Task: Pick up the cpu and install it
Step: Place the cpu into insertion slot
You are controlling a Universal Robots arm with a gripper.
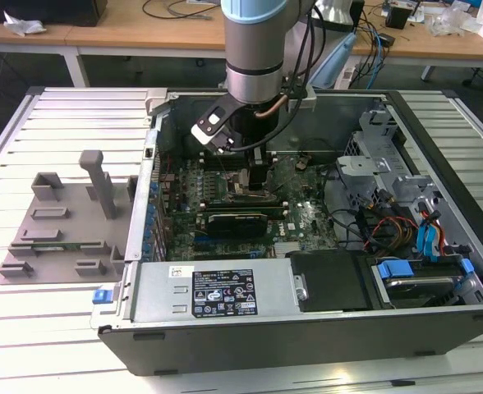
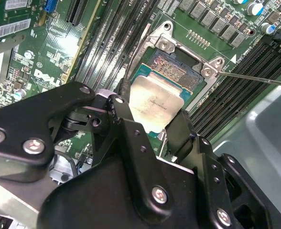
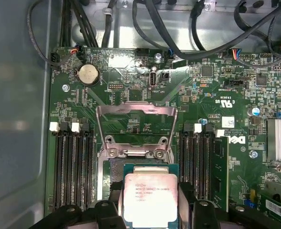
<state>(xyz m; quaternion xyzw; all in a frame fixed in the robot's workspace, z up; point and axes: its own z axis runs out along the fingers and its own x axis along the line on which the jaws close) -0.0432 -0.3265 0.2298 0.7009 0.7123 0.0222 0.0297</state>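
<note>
The cpu (image 2: 156,101), a thin square chip with a silvery-beige top and green edge, sits between my gripper's (image 2: 151,119) black fingers (image 2: 120,109), which are shut on two opposite sides of it. It hangs just over the open socket (image 2: 175,71), covering part of the pin field, and whether it touches the socket I cannot tell. In the first wrist view the cpu (image 3: 150,196) lies over the socket below the raised metal load plate (image 3: 135,119). In the exterior view my gripper (image 1: 259,182) reaches down onto the motherboard (image 1: 303,217) inside the computer case.
Memory slots (image 3: 73,167) flank the socket on both sides. A graphics card (image 1: 237,220) lies just in front of the socket. Cables and drive cages (image 1: 406,213) fill the case at the exterior view's right. A grey plastic fixture (image 1: 61,222) stands outside the case at its left.
</note>
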